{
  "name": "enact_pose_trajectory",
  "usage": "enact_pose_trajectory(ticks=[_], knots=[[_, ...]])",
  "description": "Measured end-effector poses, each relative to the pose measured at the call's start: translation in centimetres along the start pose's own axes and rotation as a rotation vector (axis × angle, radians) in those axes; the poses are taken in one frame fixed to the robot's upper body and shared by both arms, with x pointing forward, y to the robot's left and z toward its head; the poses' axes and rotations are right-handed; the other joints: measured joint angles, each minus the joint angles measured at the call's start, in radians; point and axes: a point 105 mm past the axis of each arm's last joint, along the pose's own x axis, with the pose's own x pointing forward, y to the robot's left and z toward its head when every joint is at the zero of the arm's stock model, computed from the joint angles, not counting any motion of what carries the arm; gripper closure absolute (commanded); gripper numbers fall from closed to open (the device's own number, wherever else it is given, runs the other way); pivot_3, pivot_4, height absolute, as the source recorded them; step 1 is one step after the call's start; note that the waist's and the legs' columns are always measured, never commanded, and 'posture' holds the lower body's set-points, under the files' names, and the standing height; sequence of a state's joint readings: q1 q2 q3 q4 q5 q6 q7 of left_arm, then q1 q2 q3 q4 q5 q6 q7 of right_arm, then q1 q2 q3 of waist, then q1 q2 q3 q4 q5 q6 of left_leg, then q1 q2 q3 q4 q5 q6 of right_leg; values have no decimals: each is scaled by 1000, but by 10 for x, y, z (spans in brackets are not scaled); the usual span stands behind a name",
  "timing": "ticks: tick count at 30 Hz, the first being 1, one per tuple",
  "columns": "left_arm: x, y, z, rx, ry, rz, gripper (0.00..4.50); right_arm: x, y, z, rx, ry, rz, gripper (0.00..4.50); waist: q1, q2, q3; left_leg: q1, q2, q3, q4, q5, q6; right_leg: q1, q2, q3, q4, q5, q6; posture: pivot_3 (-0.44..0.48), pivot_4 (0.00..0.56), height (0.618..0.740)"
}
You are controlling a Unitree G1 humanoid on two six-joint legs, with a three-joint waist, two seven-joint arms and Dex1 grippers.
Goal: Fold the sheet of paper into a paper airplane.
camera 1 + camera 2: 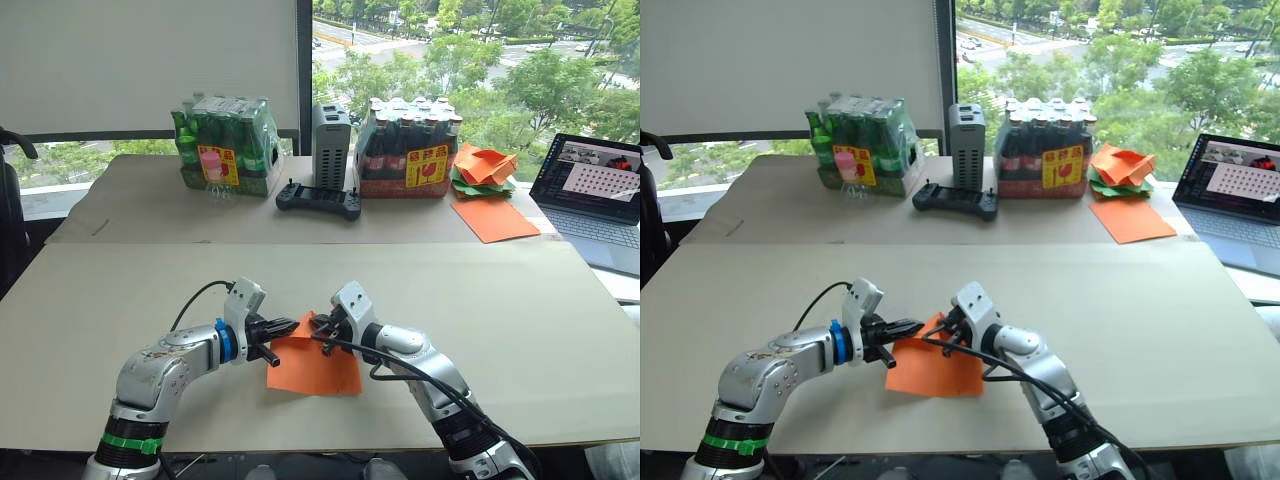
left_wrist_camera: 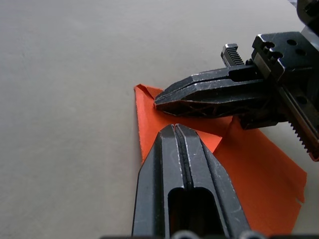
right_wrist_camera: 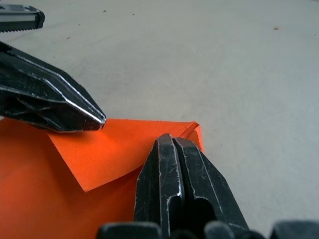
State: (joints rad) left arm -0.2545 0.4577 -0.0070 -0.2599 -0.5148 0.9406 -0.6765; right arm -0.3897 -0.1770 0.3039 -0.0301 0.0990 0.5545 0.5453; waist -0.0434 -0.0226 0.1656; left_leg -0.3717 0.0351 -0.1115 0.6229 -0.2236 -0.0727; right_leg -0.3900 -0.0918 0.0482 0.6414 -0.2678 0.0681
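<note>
The sheet of paper is bright orange and lies flat on the near middle of the table, with its far corner folded over into a triangular flap. My left gripper comes in from the left, shut, its tips resting on the flap's edge. My right gripper comes in from the right, also shut, with its tips pressing on the folded corner. The two grippers nearly meet over that corner. In the left wrist view my left gripper is closed over the paper and the right gripper's fingers cross just beyond it.
Along the far side stand two shrink-wrapped bottle packs, a grey box and a black controller. A heap of orange and green crumpled papers and a larger orange sheet lie at the far right, beside a laptop.
</note>
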Motion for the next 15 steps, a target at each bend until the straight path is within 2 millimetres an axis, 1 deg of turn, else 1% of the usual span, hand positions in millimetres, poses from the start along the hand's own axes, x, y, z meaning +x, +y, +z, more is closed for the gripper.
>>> enact_pose_trajectory(ticks=[4,9,15], knots=[[-1,2,-12,38,54,12,4483,0,0,0,-1,1,-3,4500,1,0,0,0,0,0,0,0,0,0,0,0,0,0,0,0,150,740],[-2,3,-13,85,54,16,4483,0,0,0,-3,1,-4,4500,1,0,0,0,0,0,0,0,0,0,0,0,0,0,0,0,150,740],[-1,8,-12,81,37,33,4483,-1,0,0,0,-1,-3,4500,1,0,0,0,0,0,0,0,0,0,0,0,0,0,0,0,150,740]])
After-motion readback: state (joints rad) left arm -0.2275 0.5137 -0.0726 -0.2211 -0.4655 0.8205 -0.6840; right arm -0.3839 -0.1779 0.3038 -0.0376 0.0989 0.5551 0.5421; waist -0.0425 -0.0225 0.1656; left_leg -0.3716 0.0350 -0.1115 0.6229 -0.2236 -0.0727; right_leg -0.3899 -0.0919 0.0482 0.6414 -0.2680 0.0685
